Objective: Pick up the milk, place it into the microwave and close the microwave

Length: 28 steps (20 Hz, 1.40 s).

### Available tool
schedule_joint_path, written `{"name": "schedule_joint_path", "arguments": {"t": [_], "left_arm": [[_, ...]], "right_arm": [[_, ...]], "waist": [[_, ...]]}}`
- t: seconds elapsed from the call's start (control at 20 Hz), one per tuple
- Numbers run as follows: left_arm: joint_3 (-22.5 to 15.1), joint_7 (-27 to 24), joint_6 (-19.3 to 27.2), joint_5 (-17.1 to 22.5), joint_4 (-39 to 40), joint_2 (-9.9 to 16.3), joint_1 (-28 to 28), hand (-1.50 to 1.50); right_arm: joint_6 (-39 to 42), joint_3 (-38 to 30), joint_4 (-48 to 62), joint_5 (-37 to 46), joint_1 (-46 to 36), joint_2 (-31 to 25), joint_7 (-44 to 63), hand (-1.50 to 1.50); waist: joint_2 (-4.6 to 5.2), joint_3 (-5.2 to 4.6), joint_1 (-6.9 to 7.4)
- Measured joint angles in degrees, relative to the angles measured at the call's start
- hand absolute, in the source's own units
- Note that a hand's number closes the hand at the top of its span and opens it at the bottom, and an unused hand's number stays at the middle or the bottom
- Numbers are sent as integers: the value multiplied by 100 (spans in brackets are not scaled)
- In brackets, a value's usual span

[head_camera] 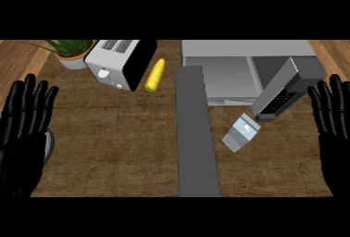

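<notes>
Resting at the lower corners, well out from the milk (240, 133): left hand (26, 134) and right hand (334, 125), both wide open, fingers straight up, holding nothing. Lying tilted on the brown counter (116, 157), milk untouched, just right of a grey strip (196, 139). Standing just beyond the milk, microwave (239, 69) with door (284, 90) swung open, the control panel's lower end nearly over the carton. Farther left of the milk, past the strip: corn (156, 75), toaster (123, 60), then a potted plant (68, 52) at the far corner.
</notes>
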Motion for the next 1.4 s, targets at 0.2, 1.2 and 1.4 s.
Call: {"name": "schedule_joint_path", "arguments": {"t": [0.2,1.2,1.4], "left_arm": [[74,-67,-134,132,94,80,-90,-150],[1472,451,-1646,2962,-837,445,1602,-150],[1653,557,-1793,3219,-1130,390,1887,-150]], "right_arm": [[570,-166,-2,-517,-153,-347,-49,-150],[2399,-551,736,-2075,-486,-1034,218,-150],[2465,-555,1142,-1665,-416,-921,-69,-150]], "waist": [[143,49,75],[219,73,166],[220,75,169]]}}
